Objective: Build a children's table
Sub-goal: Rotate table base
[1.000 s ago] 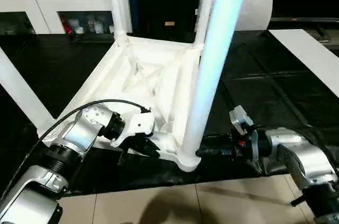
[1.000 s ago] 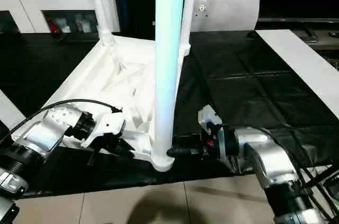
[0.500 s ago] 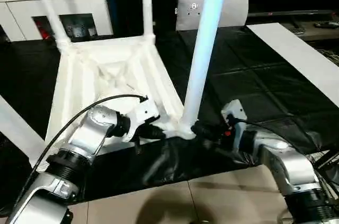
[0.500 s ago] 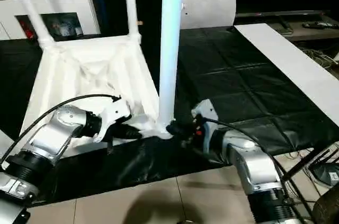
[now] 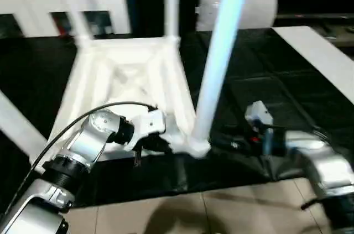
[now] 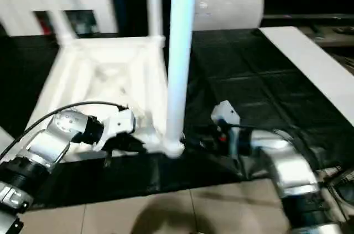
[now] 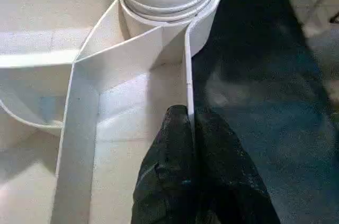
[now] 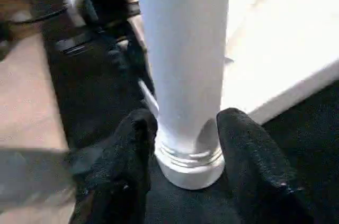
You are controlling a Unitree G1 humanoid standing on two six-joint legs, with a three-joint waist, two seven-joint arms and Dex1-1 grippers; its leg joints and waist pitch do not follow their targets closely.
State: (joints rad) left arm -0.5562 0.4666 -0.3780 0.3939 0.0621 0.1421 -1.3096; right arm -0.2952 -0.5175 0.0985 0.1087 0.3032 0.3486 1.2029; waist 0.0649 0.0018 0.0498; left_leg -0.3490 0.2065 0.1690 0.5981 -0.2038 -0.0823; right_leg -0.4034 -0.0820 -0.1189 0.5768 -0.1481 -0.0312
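The children's table lies upside down on a black mat, its ribbed white top [image 5: 121, 73] facing up. Two legs stand in the far corner sockets [image 5: 171, 1] [image 5: 72, 7]. A third leg [image 5: 218, 51] rises from the near right socket [image 5: 197, 146]. A fourth leg [image 5: 14, 120] slants off to the left from the near left corner. My left gripper [image 7: 189, 115] is shut on the thin rim wall beside the near right socket, and it also shows from above [image 5: 160, 144]. My right gripper [image 8: 188, 123] reaches in from the right. Its fingers [image 8: 140, 139] lie against both sides of the near right leg's foot.
A white cabinet [image 5: 33, 1] stands at the back left and a pale cushion [image 5: 260, 4] leans behind the table. A white board [image 5: 323, 62] lies along the right side. The black mat [image 5: 265, 79] ends at the tiled floor [image 5: 166, 212] near me.
The camera has shifted. My right gripper's fingers sit on both sides of the near right leg's foot. My left gripper keeps its hold on the rim.
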